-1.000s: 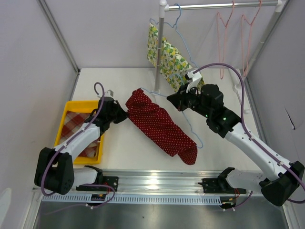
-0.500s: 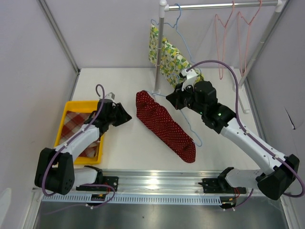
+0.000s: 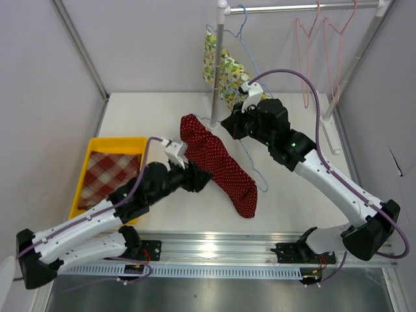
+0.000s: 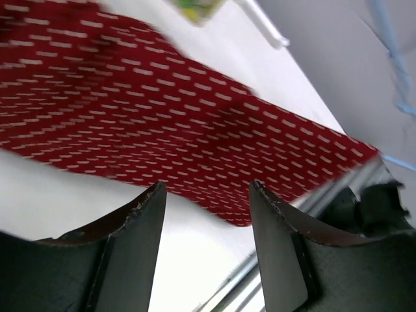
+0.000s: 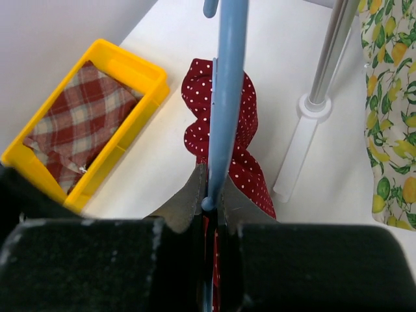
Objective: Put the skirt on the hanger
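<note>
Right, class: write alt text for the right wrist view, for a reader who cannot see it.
The right pincer is shut on a blue hanger, above a red dotted skirt; a yellow tray lies nearby.

Red dotted skirt [image 3: 224,170], crumpled; apparently threaded on blue hanger [image 5: 224,97]

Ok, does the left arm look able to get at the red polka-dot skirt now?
Probably yes. The left pincer is open beside the middle of the red polka-dot skirt, with only bare table between. The right pincer, shut on the blue hanger, sits at the skirt's far end, clear of that approach.
</note>
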Controlling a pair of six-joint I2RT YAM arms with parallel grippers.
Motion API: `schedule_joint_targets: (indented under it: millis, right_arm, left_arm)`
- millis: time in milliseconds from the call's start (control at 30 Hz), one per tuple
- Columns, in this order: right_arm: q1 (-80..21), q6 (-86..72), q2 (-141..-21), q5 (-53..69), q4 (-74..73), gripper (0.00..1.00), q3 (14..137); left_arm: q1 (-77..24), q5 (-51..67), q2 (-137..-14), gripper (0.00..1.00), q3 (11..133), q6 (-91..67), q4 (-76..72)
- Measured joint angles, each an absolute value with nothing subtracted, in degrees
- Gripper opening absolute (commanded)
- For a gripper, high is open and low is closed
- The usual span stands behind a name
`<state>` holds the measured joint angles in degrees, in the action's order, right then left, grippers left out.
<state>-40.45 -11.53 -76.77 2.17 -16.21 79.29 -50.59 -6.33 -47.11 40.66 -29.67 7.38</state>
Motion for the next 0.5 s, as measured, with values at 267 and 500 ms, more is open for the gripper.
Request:
schedule_joint_targets:
  millis: [267, 500]
  right_arm:
    - [-41.30, -13.30, -78.63, 1.48, -18.52, 0.00, 82.15]
    - [-41.67, -14.48, -79.11, -0.25, -20.64, 0.00, 83.37]
  left_arm:
    - [-74.32, -25.12, -56.75, 0.65, 43.16, -23.62, 3.09]
    - [-81.28, -34.76, -64.73, 0.66, 46.02, -18.26, -2.13]
